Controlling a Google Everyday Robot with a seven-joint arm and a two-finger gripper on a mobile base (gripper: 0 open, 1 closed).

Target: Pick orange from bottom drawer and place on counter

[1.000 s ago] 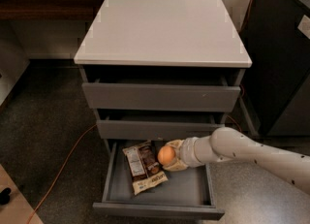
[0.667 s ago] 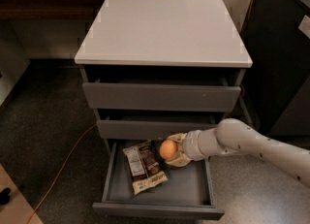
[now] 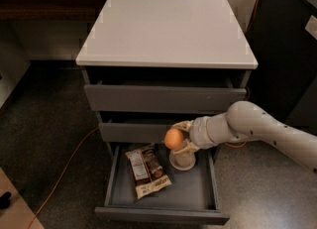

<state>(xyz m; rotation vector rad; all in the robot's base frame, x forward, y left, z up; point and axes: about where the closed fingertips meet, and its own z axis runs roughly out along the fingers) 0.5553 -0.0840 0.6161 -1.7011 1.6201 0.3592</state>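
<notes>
Gripper (image 3: 177, 138): closed on the orange, in front of the middle drawer (image 3: 133, 132) and above the back of the open bottom drawer.
Orange (image 3: 173, 138): gripped between the fingers (image 3: 184, 124), in the air above the bowl's left rim.
Bottom drawer (image 3: 163, 216): pulled out, holding a packet and a bowl.
Packet (image 3: 147, 170): brown, flat on the drawer floor, left of the bowl.
Bowl (image 3: 183, 160): white, at the drawer's back, just under the gripper.
Desk (image 3: 166, 29): white cabinet top, well above the orange.
Arm (image 3: 267, 129): reaches in from the right.
Cable (image 3: 64, 168): orange, on the floor at left.
</notes>
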